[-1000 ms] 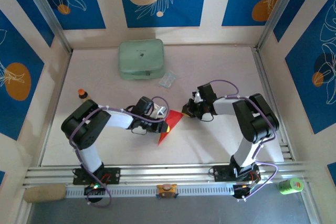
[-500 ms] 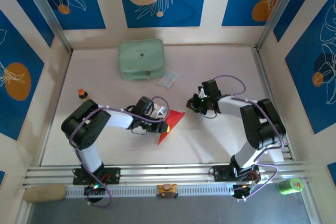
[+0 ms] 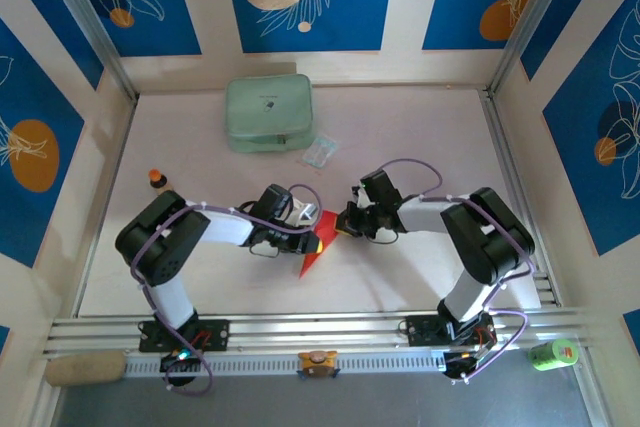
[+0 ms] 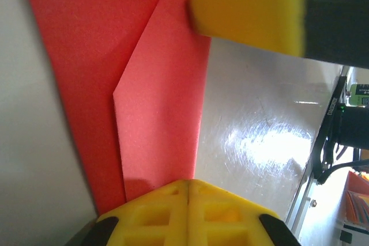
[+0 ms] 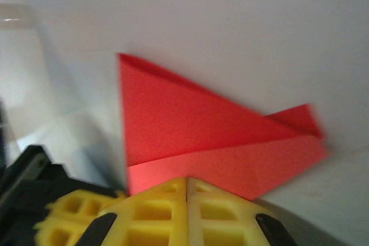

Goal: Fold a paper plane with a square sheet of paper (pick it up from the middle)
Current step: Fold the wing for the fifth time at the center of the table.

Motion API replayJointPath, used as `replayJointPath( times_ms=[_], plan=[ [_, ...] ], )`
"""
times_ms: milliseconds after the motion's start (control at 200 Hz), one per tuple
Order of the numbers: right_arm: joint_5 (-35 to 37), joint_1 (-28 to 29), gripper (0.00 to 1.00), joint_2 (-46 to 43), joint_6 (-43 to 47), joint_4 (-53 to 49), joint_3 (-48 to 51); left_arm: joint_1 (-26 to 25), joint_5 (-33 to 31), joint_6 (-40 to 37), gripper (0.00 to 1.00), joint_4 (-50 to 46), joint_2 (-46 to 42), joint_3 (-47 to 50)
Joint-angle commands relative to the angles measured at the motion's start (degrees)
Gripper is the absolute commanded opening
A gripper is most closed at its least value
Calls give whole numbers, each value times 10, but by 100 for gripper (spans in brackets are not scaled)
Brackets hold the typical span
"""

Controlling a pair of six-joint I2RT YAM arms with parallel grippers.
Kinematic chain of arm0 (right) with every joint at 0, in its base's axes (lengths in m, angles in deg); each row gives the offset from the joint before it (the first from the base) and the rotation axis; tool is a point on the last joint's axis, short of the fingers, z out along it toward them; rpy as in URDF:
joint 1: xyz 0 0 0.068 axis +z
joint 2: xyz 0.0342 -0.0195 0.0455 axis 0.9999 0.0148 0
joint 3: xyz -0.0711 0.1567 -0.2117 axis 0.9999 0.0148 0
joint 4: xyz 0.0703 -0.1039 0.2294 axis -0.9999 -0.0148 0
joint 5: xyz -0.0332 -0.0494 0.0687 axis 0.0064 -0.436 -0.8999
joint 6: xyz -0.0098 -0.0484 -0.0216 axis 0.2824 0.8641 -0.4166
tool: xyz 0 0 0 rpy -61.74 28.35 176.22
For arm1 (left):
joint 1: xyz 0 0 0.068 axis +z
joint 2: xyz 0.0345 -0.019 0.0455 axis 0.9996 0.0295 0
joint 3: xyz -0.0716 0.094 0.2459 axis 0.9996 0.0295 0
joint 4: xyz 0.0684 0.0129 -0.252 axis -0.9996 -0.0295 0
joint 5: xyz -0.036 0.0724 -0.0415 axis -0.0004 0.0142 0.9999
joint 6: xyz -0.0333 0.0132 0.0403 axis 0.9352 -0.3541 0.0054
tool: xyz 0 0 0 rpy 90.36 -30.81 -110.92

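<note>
The square sheet of paper [image 3: 317,254] is bright red and lies on the table between the two arms, folded with creases into a long pointed wedge. My left gripper [image 3: 314,240] is shut, its yellow tips [image 4: 188,185] pinching the folded paper [image 4: 161,113] near a flap's edge. My right gripper [image 3: 343,227] is also shut, with its tips [image 5: 186,181] down on the paper's [image 5: 190,119] right side. The paper is held between each pair of jaws. Each wrist view catches the other gripper's yellow fingers [image 4: 248,10] [image 5: 69,214] close by.
A pale green pouch [image 3: 268,113] lies at the back with a small clear plastic packet [image 3: 320,152] beside it. A small orange-capped bottle [image 3: 156,179] stands at the left. The metal rail [image 3: 320,332] runs along the near edge.
My right gripper has come left and down from the open table onto the paper's right edge. The left gripper and the paper have stayed put.
</note>
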Motion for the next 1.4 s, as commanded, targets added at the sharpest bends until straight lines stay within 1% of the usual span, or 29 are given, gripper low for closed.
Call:
replayJointPath(
  times_ms=[0,155,245,385,450,555,655,850,930,1045,1265,1395],
  plan=[
    [22,-11,4,19,-9,-5,13,0,-21,-5,0,-84,-14,3],
    [19,-13,3,19,-5,-15,15,-2,-28,-12,0,-120,-59,-28],
    [19,-12,3,16,-2,-21,11,-5,-24,-9,0,-123,-67,-54],
    [18,-12,3,18,-2,-19,12,-15,-10,-8,0,-135,-44,-98],
    [16,-12,3,18,-4,-17,12,-19,-18,-7,0,-137,-35,-108],
    [17,-11,3,16,-5,-17,14,-22,0,-6,0,-133,-1,-123],
    [14,-12,3,17,-5,-16,14,-30,1,-7,0,-122,25,-130],
    [12,-13,3,20,-3,-19,14,-42,-28,-14,0,-127,67,-117],
    [13,-15,3,18,-4,-20,17,-42,-47,-17,0,-128,65,-95],
    [14,-15,3,17,-5,-20,19,-43,-61,-26,0,-148,50,-90],
    [14,-18,2,13,-4,-22,21,-44,-47,-27,1,-160,-9,-92],
    [15,-19,2,10,-3,-25,22,-44,-35,-30,1,-160,-6,-80]
  ],
)
